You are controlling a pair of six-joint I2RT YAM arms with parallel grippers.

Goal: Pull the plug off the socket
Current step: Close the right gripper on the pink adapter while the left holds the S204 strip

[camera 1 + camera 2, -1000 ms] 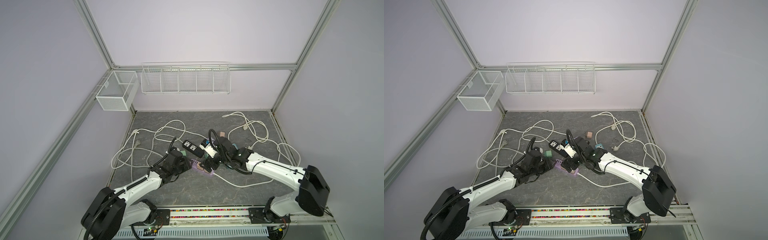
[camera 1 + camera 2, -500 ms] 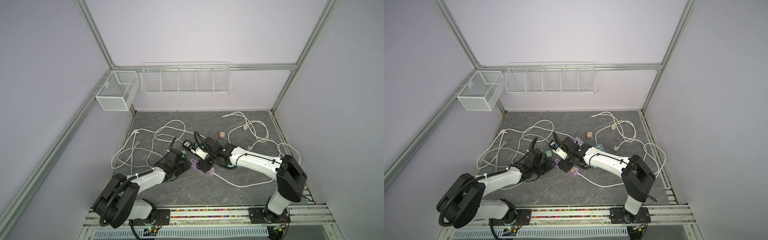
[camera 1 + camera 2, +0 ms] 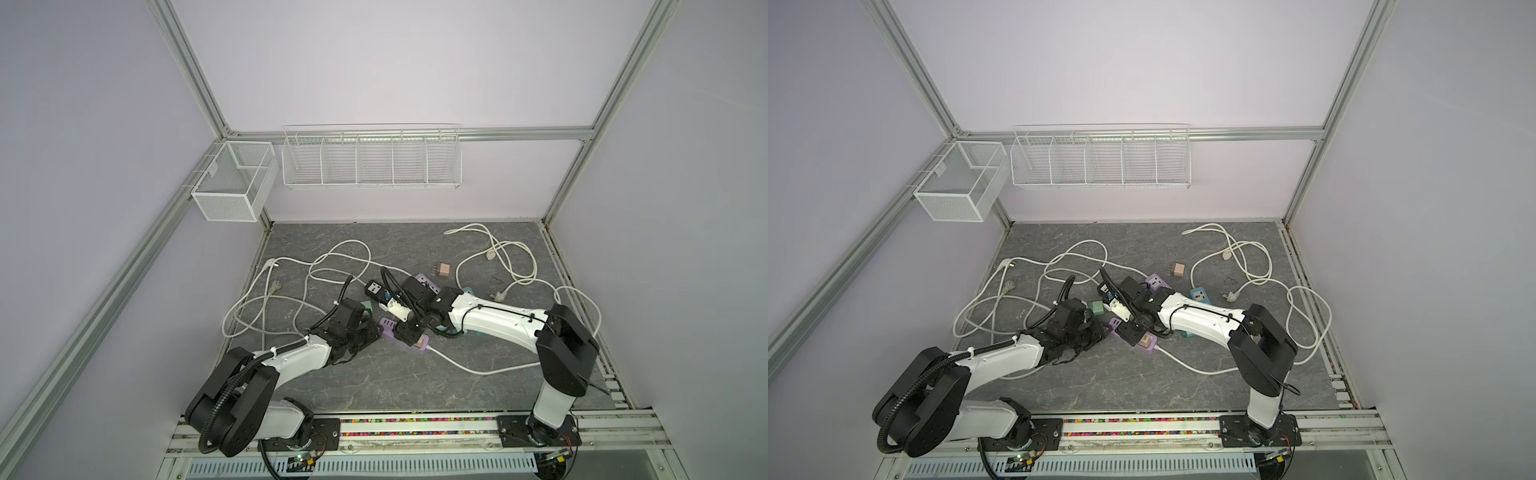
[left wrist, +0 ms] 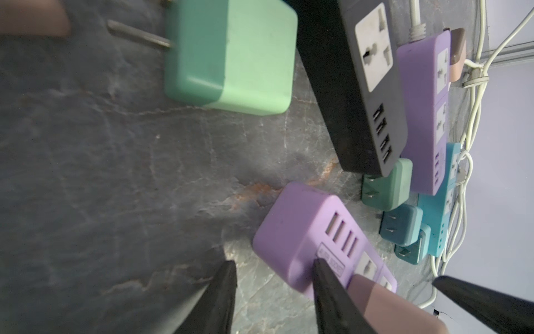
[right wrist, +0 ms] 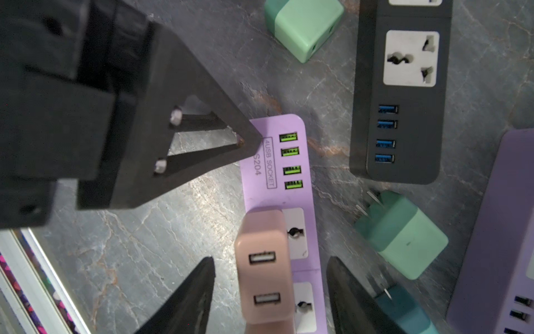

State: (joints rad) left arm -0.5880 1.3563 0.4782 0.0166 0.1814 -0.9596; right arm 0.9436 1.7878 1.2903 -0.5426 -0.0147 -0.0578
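A purple socket strip [image 3: 387, 325] [image 3: 1114, 323] lies on the grey table near the middle. A pink plug [image 5: 263, 277] [image 3: 422, 342] [image 3: 1144, 340] with two USB ports sits in it. My right gripper [image 5: 270, 258] [image 3: 409, 332] hangs over the plug, open. One finger stands on each side of the plug, with a gap on both sides. My left gripper [image 4: 274, 261] [image 3: 370, 332] is open at the strip's USB end [image 4: 300, 222]. One of its fingertips [image 5: 248, 141] rests on the strip's top face, the other over bare table.
A black socket strip [image 5: 404, 115] [image 3: 374, 286] lies just behind, beside a second purple strip [image 3: 426, 280] and a teal one [image 3: 1200, 296]. Loose green plugs [image 5: 303, 26] [image 5: 401, 237] lie close by. White cables [image 3: 498, 257] loop across the table. A loose pink plug [image 3: 442, 270] sits farther back.
My right gripper has shifted a little to the left over the pink plug, and its jaws have narrowed. The left gripper stayed at the strip's end and narrowed a little.
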